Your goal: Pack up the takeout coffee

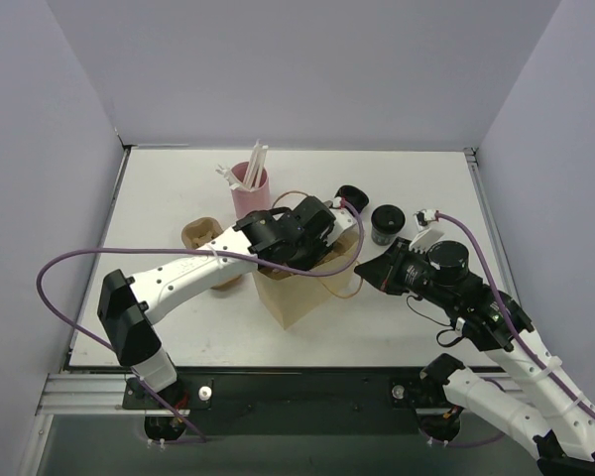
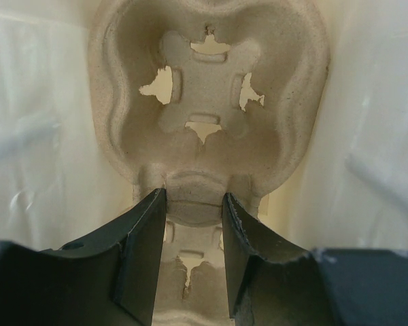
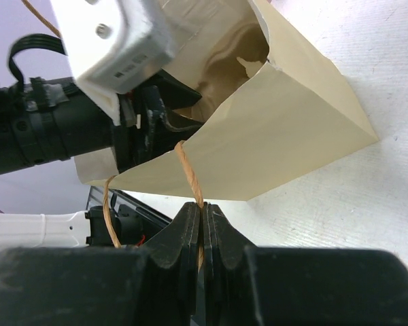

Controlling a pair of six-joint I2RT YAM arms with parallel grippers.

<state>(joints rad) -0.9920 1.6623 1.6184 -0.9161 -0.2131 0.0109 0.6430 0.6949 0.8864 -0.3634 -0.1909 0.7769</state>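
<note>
A brown paper bag (image 1: 293, 297) stands open at the table's middle. My left gripper (image 1: 312, 248) reaches down into it. In the left wrist view its jaws (image 2: 194, 197) grip the middle ridge of a pulp cup carrier (image 2: 207, 88), which sits between the bag's pale walls (image 2: 41, 136). My right gripper (image 1: 365, 268) is to the right of the bag. It is shut (image 3: 202, 207) on the bag's twine handle (image 3: 189, 173) and holds that side of the bag (image 3: 285, 129) open. A black-lidded coffee cup and a loose black lid are behind the bag on the right.
A pink cup with white straws (image 1: 249, 188) stands behind the bag on the left. Another pulp carrier (image 1: 200, 236) lies on the table left of the bag, under my left arm. White walls close the table at the back and sides.
</note>
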